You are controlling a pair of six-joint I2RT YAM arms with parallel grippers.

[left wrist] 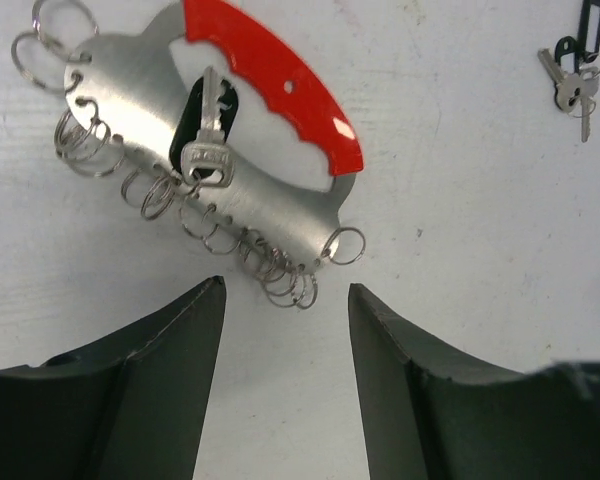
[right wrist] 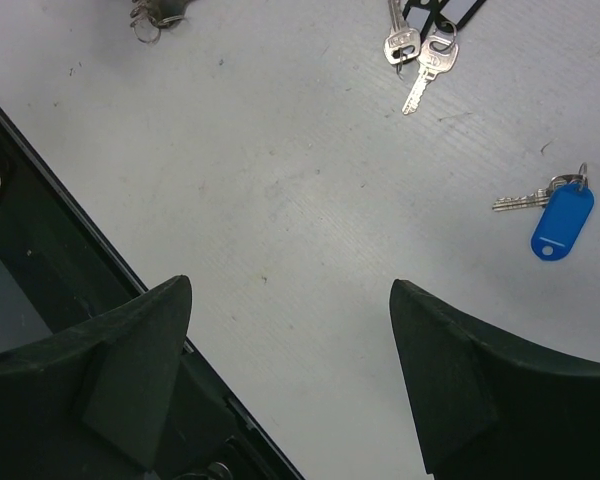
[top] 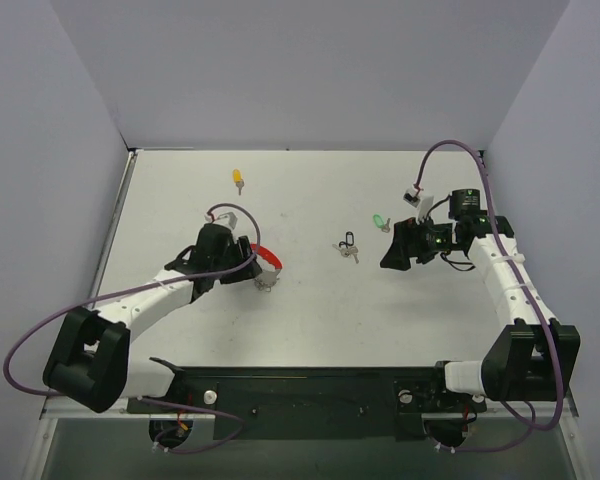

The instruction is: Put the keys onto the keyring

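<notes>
The keyring [left wrist: 280,75] is a silver plate with a red arc and several small split rings along its edge. It lies flat, and a silver key with a black head [left wrist: 205,130] rests on it. My left gripper [left wrist: 285,290] stands open just short of the ring's near edge, with only bare table between the fingers. From above, the keyring [top: 270,260] sits at the left gripper's [top: 250,262] tip. My right gripper [right wrist: 290,288] is open over bare table. The blue key [right wrist: 560,222] lies to its right, and black-tagged keys [right wrist: 420,45] lie ahead.
A yellow key [top: 238,179] lies at the back left and a green key [top: 379,221] just beyond the right gripper [top: 392,258]. The black-tagged keys [top: 346,246] lie mid-table between the arms. Grey walls enclose the white table [top: 310,320]; the black base rail runs along its near edge.
</notes>
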